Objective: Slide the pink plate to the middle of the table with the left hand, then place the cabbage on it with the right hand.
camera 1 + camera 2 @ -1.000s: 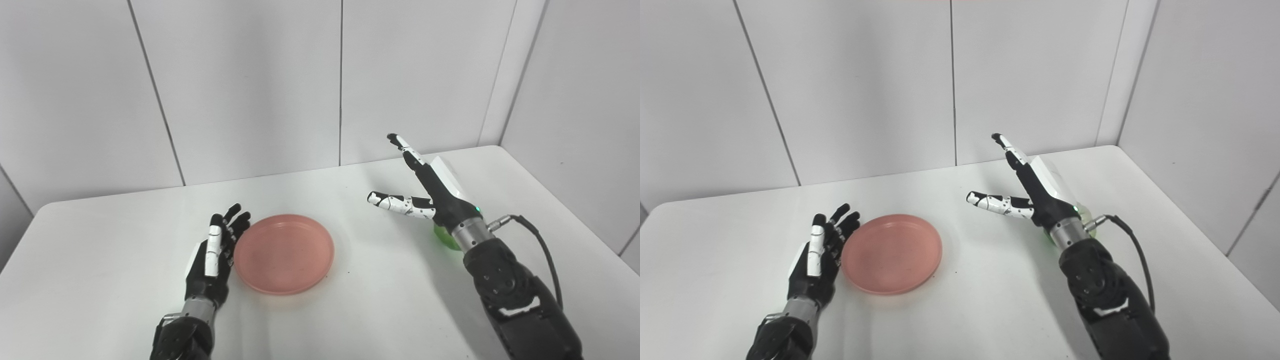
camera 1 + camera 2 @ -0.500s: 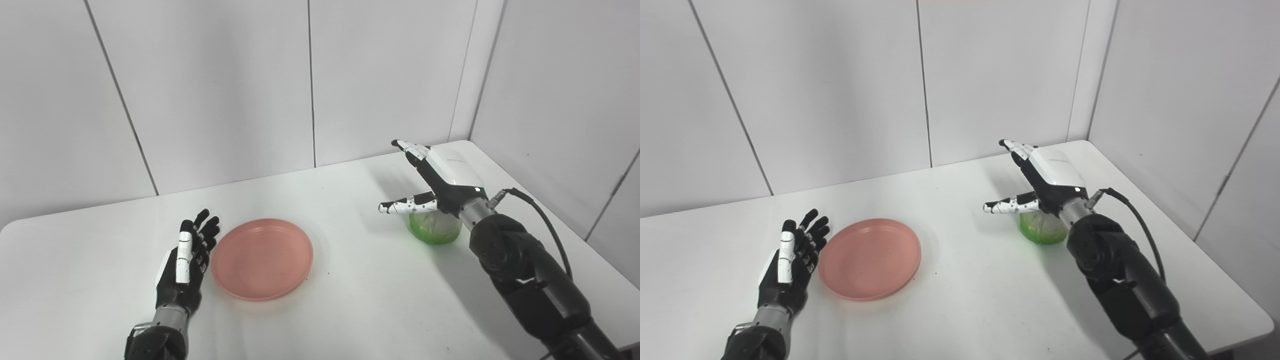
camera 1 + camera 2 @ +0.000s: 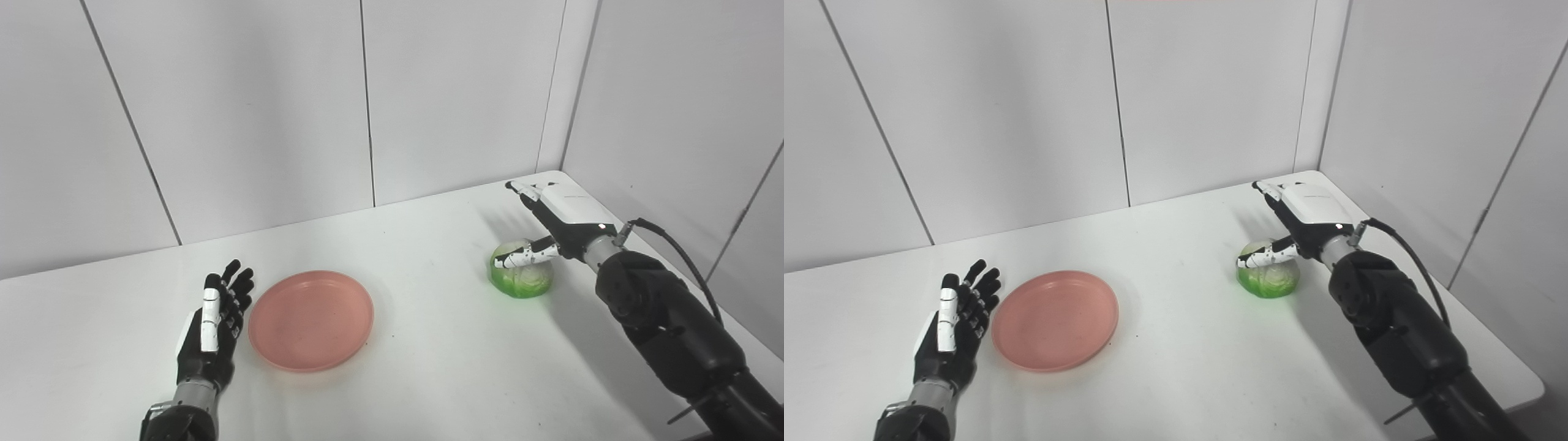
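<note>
Right hand (image 3: 560, 214), fingers spread and empty, has moved out over the cabbage (image 3: 522, 277) at the bench's right for the grasp; left hand (image 3: 211, 327) stays open beside the plate (image 3: 311, 319), left of bench centre.

You have bare white table (image 3: 441, 343) between the pink plate (image 3: 311, 320) and the cabbage (image 3: 522, 279), which sit well apart. Your left hand (image 3: 211, 334) stands just beside the plate's left rim. Your right hand (image 3: 560, 214) hovers spread above the cabbage, near the wall panels (image 3: 674, 122) at the table's far right corner.
</note>
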Robot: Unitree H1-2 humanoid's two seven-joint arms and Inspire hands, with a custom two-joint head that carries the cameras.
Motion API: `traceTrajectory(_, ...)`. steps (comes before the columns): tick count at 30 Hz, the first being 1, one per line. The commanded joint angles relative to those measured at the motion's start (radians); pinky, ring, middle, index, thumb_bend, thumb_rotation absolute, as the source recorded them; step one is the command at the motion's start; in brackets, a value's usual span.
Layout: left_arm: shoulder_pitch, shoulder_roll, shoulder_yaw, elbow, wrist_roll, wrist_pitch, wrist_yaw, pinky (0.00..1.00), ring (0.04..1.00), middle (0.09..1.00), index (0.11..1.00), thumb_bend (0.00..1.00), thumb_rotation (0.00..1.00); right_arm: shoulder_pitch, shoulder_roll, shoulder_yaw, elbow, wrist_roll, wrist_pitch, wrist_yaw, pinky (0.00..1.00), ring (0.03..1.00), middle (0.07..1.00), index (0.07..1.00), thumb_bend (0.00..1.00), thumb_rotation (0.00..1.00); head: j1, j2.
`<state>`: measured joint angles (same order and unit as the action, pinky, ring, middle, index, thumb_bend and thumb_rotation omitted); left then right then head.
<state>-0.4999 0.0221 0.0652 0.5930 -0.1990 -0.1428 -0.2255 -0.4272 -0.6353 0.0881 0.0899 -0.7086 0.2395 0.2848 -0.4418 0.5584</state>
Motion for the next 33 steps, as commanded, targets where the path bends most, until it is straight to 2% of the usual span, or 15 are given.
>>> traceTrajectory(1, 0.017, 0.009, -0.002, -0.004, -0.002, -0.02, -0.013, 1.0, 0.959, 0.928, 0.933, 0.78, 1.0, -0.025, -0.022, -0.019, -0.015, 0.019, 0.03, 0.003, 0.96, 0.935, 0.942, 0.942, 1.0, 0.56, 0.002, 0.002)
traceTrajectory(7, 0.019, 0.007, -0.002, -0.006, -0.002, -0.016, -0.01, 1.0, 0.951, 0.923, 0.926, 0.79, 1.0, -0.019, 0.009, -0.019, 0.021, 0.083, 0.039, 0.015, 0.71, 0.896, 0.957, 0.933, 1.0, 0.42, 0.006, 0.004)
traceTrajectory(11, 0.024, 0.003, -0.001, -0.016, -0.003, -0.01, -0.006, 1.0, 0.948, 0.918, 0.921, 0.78, 1.0, -0.014, 0.027, -0.004, 0.045, 0.112, 0.028, 0.005, 0.68, 0.882, 0.959, 0.929, 1.0, 0.4, 0.006, 0.005)
traceTrajectory(16, 0.025, 0.001, -0.002, -0.021, -0.005, 0.003, -0.007, 1.0, 0.957, 0.927, 0.927, 0.78, 1.0, -0.008, 0.059, 0.014, 0.089, 0.132, 0.0, -0.034, 0.62, 0.811, 0.934, 0.907, 1.0, 0.36, 0.01, 0.008)
traceTrajectory(19, 0.028, 0.0, -0.003, -0.029, 0.001, 0.012, 0.001, 1.0, 0.954, 0.919, 0.918, 0.79, 1.0, -0.004, 0.082, 0.011, 0.12, 0.165, -0.04, -0.08, 0.59, 0.727, 0.84, 0.866, 0.99, 0.26, 0.012, 0.008)
traceTrajectory(22, 0.028, 0.0, -0.003, -0.031, 0.001, 0.01, 0.002, 1.0, 0.951, 0.917, 0.916, 0.78, 1.0, -0.002, 0.1, 0.006, 0.14, 0.188, -0.055, -0.12, 0.54, 0.622, 0.701, 0.774, 0.9, 0.09, 0.016, 0.01)
traceTrajectory(23, 0.027, -0.002, 0.0, -0.03, -0.004, 0.01, 0.0, 1.0, 0.951, 0.917, 0.916, 0.78, 1.0, 0.0, 0.106, 0.006, 0.151, 0.192, -0.081, -0.148, 0.54, 0.612, 0.686, 0.761, 0.88, 0.06, 0.019, 0.009)
traceTrajectory(24, 0.027, -0.002, 0.001, -0.029, -0.006, 0.009, -0.001, 1.0, 0.951, 0.916, 0.915, 0.77, 1.0, 0.003, 0.112, 0.007, 0.163, 0.194, -0.105, -0.177, 0.48, 0.543, 0.576, 0.647, 0.71, 0.03, 0.019, 0.009)
traceTrajectory(25, 0.026, -0.002, 0.001, -0.027, -0.005, 0.006, -0.002, 1.0, 0.95, 0.917, 0.914, 0.77, 1.0, 0.004, 0.117, 0.007, 0.175, 0.193, -0.125, -0.203, 0.43, 0.473, 0.517, 0.582, 0.6, 0.01, 0.022, 0.01)
traceTrajectory(26, 0.025, -0.001, 0.0, -0.025, -0.005, 0.002, -0.004, 1.0, 0.95, 0.918, 0.915, 0.77, 1.0, 0.005, 0.121, 0.007, 0.185, 0.19, -0.137, -0.225, 0.41, 0.447, 0.499, 0.558, 0.56, 0.01, 0.022, 0.01)
traceTrajectory(29, 0.024, 0.0, -0.002, -0.022, -0.004, 0.0, -0.008, 1.0, 0.955, 0.923, 0.922, 0.77, 1.0, 0.007, 0.122, 0.009, 0.198, 0.182, -0.155, -0.268, 0.36, 0.43, 0.483, 0.526, 0.52, 0.0, 0.025, 0.01)
traceTrajectory(33, 0.025, -0.005, -0.004, -0.036, 0.001, 0.017, 0.004, 0.99, 0.947, 0.919, 0.921, 0.76, 1.0, 0.012, 0.116, 0.012, 0.176, 0.174, -0.159, -0.292, 0.39, 0.432, 0.484, 0.522, 0.52, 0.0, 0.032, 0.01)
